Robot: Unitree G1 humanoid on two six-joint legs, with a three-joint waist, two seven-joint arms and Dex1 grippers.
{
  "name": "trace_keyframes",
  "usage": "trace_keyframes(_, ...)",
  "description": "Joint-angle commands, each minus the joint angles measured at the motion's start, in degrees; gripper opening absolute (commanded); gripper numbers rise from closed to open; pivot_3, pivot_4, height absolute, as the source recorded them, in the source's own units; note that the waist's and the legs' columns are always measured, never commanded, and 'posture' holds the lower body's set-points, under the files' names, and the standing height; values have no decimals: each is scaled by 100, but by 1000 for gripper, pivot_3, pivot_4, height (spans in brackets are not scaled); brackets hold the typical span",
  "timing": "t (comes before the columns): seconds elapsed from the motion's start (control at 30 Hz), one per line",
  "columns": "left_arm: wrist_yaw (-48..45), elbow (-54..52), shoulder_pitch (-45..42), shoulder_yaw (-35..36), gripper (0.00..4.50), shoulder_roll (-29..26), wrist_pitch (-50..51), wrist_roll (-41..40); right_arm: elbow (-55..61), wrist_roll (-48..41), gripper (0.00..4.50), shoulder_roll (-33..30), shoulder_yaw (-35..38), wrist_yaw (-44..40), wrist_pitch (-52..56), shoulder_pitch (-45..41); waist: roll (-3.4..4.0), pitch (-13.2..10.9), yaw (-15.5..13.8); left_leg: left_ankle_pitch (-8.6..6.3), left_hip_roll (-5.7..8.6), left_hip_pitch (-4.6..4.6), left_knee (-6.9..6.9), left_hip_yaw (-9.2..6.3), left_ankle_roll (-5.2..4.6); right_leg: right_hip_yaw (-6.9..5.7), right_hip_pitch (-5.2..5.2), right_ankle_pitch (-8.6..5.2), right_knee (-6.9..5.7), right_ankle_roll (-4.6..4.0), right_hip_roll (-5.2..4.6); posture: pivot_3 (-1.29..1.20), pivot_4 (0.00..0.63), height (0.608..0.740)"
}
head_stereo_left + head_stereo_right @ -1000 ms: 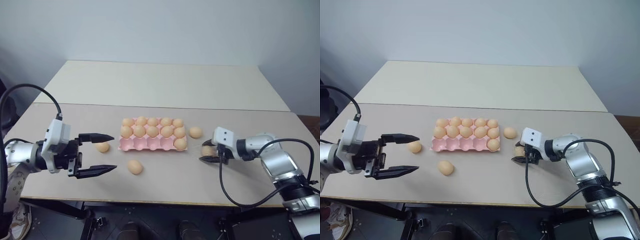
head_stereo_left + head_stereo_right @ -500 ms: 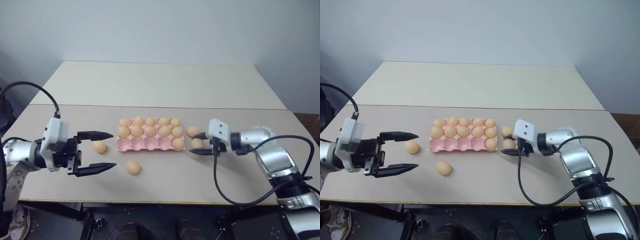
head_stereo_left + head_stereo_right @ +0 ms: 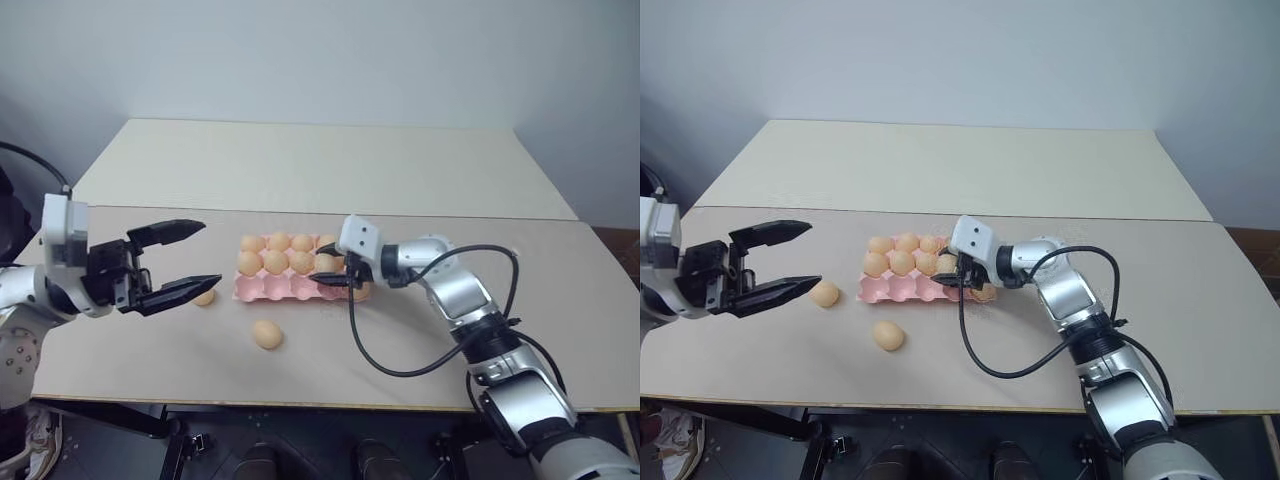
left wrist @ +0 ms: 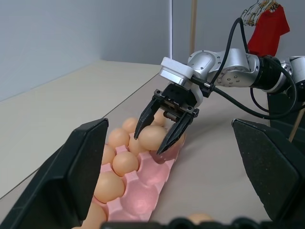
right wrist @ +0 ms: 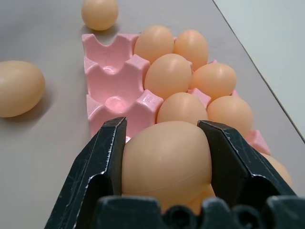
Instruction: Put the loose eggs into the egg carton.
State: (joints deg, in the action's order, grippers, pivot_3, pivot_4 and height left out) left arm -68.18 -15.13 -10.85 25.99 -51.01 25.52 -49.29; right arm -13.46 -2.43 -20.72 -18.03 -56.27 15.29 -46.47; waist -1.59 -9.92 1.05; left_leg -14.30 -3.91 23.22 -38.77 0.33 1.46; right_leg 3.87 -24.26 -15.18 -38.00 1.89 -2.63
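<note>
Over the pink egg carton (image 3: 290,286), near its right end, the right gripper (image 4: 160,135) hangs with its two black fingers clamped on a pale tan egg (image 5: 167,160). Most cups of the two far rows hold eggs, while the row of cups nearest the robot looks mostly bare. Three loose eggs lie on the beige table (image 3: 330,170): one (image 3: 824,293) just beside the carton's left end, another (image 3: 267,334) apart from the carton, in front of its left part, and a third just beyond its right end, mostly hidden by the right gripper. Off to the left, the left gripper (image 3: 178,260) is held above the table with its fingers spread wide, holding nothing, its tips near the egg by the carton's left end.
</note>
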Motion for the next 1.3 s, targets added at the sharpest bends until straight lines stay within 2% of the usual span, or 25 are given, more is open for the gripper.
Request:
trace_keyframes(0.03,-23,-170,78,252,4500,-99,-21,-54,142,33,2413,6,-17,-44,-124,-84,0,0,0,0,0,-1,0,0,0,0,0,0,-1,0,0,0,150,740)
trace_keyframes(0.13,-59,-181,184,280,4500,-127,-48,-28,144,109,2413,-23,-89,-53,-152,-31,0,0,9,0,0,-2,0,0,0,0,1,0,-1,0,1,0,150,740)
trace_keyframes(0.23,-105,-187,244,295,4500,-187,-60,-5,135,137,3186,-28,-77,-21,-119,-13,0,0,13,0,-1,-2,1,0,0,0,0,0,0,0,1,0,150,740)
trace_keyframes(0.37,-216,-162,317,318,4500,-289,-71,24,287,78,4468,-73,-7,-47,-75,20,0,0,16,0,-1,-2,1,0,0,0,0,0,-1,0,1,0,150,740)
trace_keyframes(0.53,-346,-56,436,362,4500,-410,-95,132,893,-278,4468,-428,350,-256,92,249,0,0,11,0,-1,1,2,0,0,0,-1,0,2,0,1,0,150,740)
trace_keyframes(0.73,-806,208,842,573,4500,-609,-336,458,1760,-1221,4468,-1488,1294,-925,300,882,0,0,-32,0,-1,-1,1,1,0,-1,2,-1,6,-1,0,0,150,740)
trace_keyframes(0.97,-1161,732,1382,920,4500,-687,-852,1038,1762,-1915,4468,-2942,2448,-1940,-41,1994,0,0,-24,-1,-2,-3,6,6,-1,1,4,-3,14,-4,1,0,150,740)
trace_keyframes(1.1,-1259,895,1495,970,4500,-651,-973,1096,1710,-2135,4468,-3286,2786,-2175,-134,2369,0,0,14,-1,-4,-19,5,9,-1,5,12,-3,5,-5,3,0,150,740)
trace_keyframes(1.3,-1220,794,1460,886,4500,-652,-919,1042,1849,-2203,4468,-3297,2751,-2047,-84,2444,0,0,22,-1,-6,-21,7,19,-2,14,10,-3,4,-5,4,0,150,740)
